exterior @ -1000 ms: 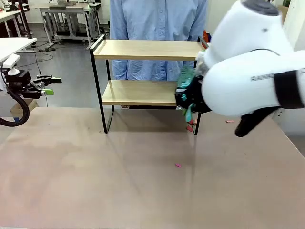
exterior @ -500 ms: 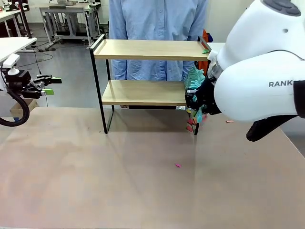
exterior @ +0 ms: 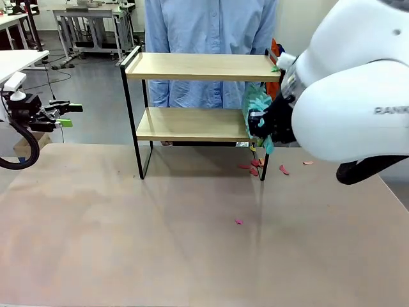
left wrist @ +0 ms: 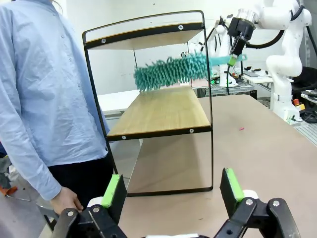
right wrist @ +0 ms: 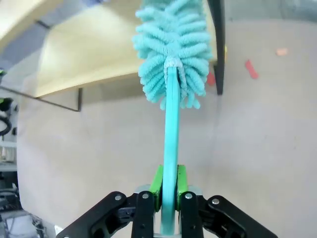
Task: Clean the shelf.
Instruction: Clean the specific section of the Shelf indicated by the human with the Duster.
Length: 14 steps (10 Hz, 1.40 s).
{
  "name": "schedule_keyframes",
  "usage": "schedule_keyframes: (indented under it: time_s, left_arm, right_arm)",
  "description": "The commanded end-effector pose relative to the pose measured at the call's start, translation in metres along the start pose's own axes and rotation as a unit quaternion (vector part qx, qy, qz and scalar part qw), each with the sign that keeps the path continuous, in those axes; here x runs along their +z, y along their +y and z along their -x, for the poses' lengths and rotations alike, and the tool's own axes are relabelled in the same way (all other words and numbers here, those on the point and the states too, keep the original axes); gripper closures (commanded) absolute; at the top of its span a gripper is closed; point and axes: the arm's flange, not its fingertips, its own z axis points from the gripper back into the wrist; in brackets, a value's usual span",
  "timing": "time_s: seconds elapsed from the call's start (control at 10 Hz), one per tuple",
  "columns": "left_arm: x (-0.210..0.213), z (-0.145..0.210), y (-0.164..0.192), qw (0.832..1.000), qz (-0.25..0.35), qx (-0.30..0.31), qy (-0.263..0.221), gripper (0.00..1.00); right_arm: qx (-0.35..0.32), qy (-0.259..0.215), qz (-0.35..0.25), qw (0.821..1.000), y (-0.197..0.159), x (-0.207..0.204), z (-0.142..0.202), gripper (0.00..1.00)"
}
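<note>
Shelf stood far-centre on table. Duster handle clamped in right gripper, head over lower board, right end. Left gripper spread wide, empty. Boards judged nearly clear; pink scraps left on table.

The right arm has swung to the right and a little upward. Its right gripper still holds the teal duster at the right end of the shelf. Two new red scraps now lie on the table, either side of the shelf's near right foot.
</note>
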Motion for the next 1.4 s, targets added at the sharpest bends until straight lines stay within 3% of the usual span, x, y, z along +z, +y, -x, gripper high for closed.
schedule_keyframes:
  time_s: [0.0,0.1,0.3,0.5,0.7,1.0,1.3]
  left_arm:
    - [0.000,-0.003,-0.002,1.000,0.002,-0.002,0.003,0.00]
    - [0.000,-0.003,-0.002,1.000,0.002,-0.002,0.003,0.00]
    - [0.000,-0.003,-0.002,1.000,0.002,-0.002,0.003,0.00]
    - [0.000,-0.003,-0.002,1.000,0.002,-0.002,0.003,0.00]
    - [0.000,-0.003,-0.002,1.000,0.002,-0.002,0.003,0.00]
    - [0.000,-0.003,-0.002,1.000,0.002,-0.002,0.003,0.00]
    - [0.000,-0.003,-0.002,1.000,0.002,-0.002,0.003,0.00]
  right_arm:
    - [0.072,-0.003,-0.074,0.995,-0.019,0.026,0.005,0.87]
    - [0.118,0.016,-0.104,0.987,-0.027,0.036,0.006,0.87]
    - [0.235,0.083,-0.182,0.951,-0.054,0.054,0.009,0.87]
    - [0.337,0.117,-0.202,0.912,-0.079,0.074,0.021,0.87]
    - [0.418,0.157,-0.170,0.879,-0.102,0.080,0.041,0.87]
    - [0.481,0.227,-0.141,0.835,-0.162,0.072,0.060,0.87]
    - [0.468,0.274,-0.128,0.831,-0.234,0.073,0.048,0.87]
